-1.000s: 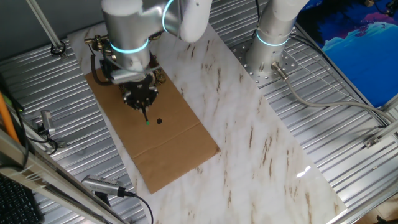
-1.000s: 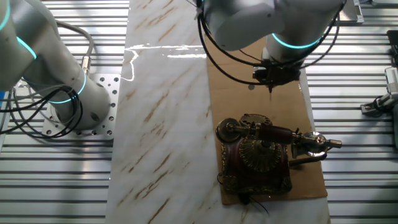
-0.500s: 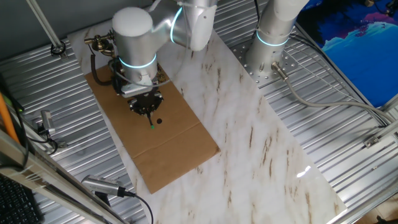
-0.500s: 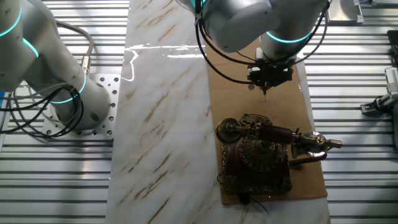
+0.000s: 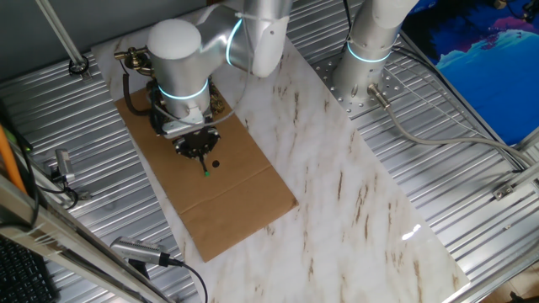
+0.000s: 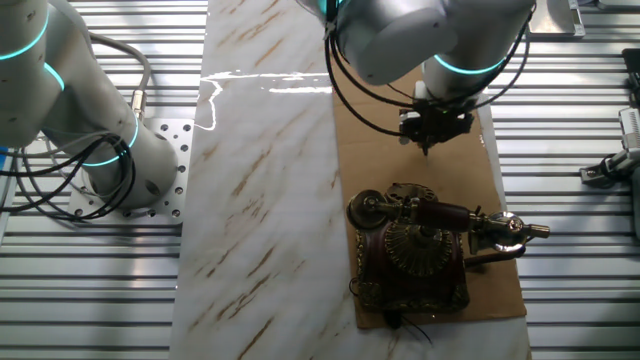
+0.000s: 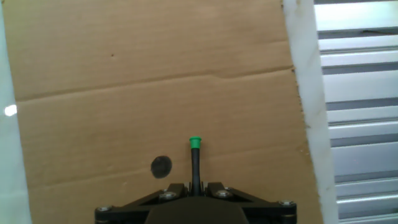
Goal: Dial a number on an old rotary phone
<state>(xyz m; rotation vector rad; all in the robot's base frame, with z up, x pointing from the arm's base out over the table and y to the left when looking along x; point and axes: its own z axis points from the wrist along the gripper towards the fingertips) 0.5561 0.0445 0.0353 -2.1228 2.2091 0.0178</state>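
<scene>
White marble-patterned board runs across the ribbed metal table, with a sheet of brown cardboard laid on it. At one end of the cardboard sits the old rotary phone, handset across its top. The gripper hangs over bare cardboard near the phone, fingers closed on a thin black stick with a green tip, beside a dark round spot.
</scene>
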